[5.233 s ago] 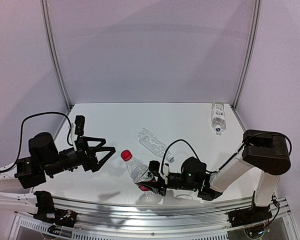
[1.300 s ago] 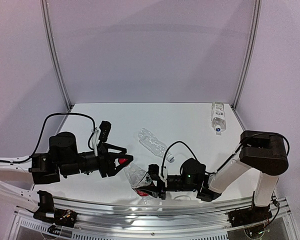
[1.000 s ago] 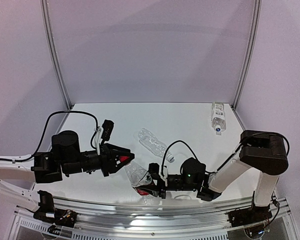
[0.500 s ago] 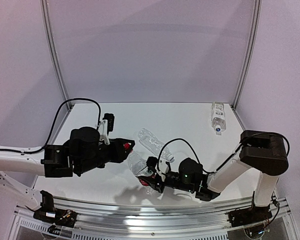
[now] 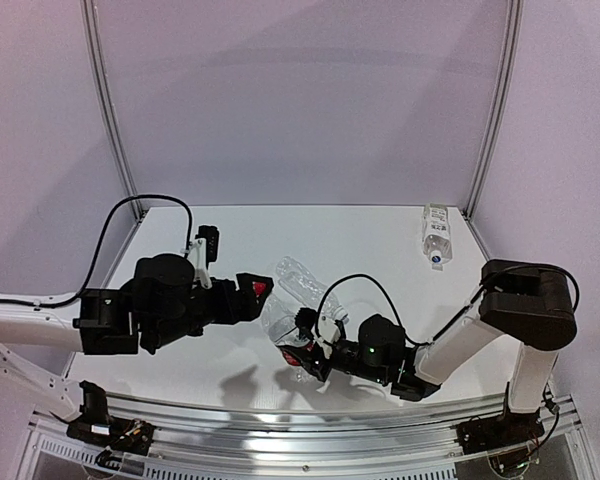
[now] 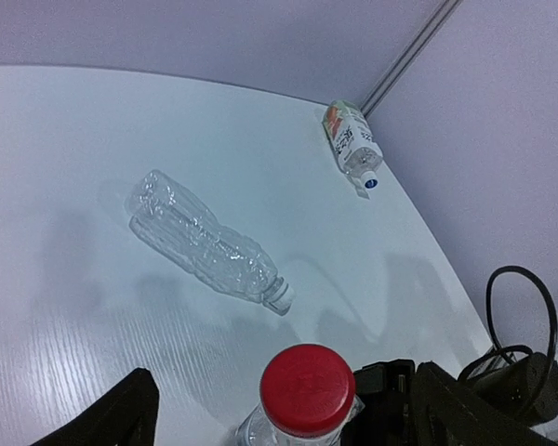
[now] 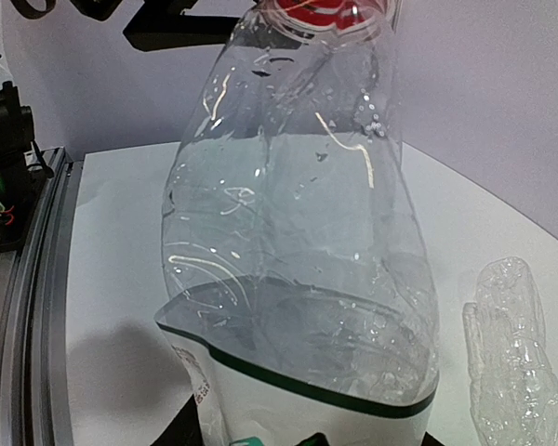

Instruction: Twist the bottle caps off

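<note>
Left fingers [image 6: 112, 420] have sprung apart, red cap [image 6: 308, 390] untouched between them; right fingers [image 5: 304, 322] clench the light-looking, crushable bottle [image 7: 298, 232] low. Retake the stiff cap's rim.

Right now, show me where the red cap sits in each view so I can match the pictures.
Top external: red cap, just left of centre.
Left wrist: bottom centre.
Right wrist: top edge, at the far end of the held bottle.
Shared landmark: the ribbed bottle lying flat.
</note>
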You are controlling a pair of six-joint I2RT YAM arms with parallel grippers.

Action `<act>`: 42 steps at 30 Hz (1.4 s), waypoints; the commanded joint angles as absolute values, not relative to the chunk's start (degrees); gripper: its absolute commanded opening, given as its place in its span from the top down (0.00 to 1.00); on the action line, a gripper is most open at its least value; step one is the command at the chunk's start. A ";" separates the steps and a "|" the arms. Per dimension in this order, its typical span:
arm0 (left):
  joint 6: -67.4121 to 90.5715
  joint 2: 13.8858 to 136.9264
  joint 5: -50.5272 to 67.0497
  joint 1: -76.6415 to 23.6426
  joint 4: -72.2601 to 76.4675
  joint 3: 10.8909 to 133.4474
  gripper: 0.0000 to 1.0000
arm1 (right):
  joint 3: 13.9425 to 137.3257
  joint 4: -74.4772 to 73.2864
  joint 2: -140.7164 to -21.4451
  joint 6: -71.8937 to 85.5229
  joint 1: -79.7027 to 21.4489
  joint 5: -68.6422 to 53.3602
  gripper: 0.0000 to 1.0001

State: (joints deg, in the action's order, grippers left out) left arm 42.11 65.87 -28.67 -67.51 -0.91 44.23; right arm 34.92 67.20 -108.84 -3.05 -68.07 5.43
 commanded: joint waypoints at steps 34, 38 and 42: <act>22.33 54.07 -2.90 -66.18 6.28 36.61 0.37 | 32.08 74.58 -106.61 -0.35 -67.02 -20.26 0.55; 22.58 54.82 -2.39 -66.18 6.91 36.56 0.42 | 32.06 74.45 -106.61 -0.35 -66.98 -20.23 0.55; 22.93 55.73 -1.82 -66.18 7.44 36.56 0.50 | 32.08 74.48 -106.52 -0.35 -67.01 -20.15 0.55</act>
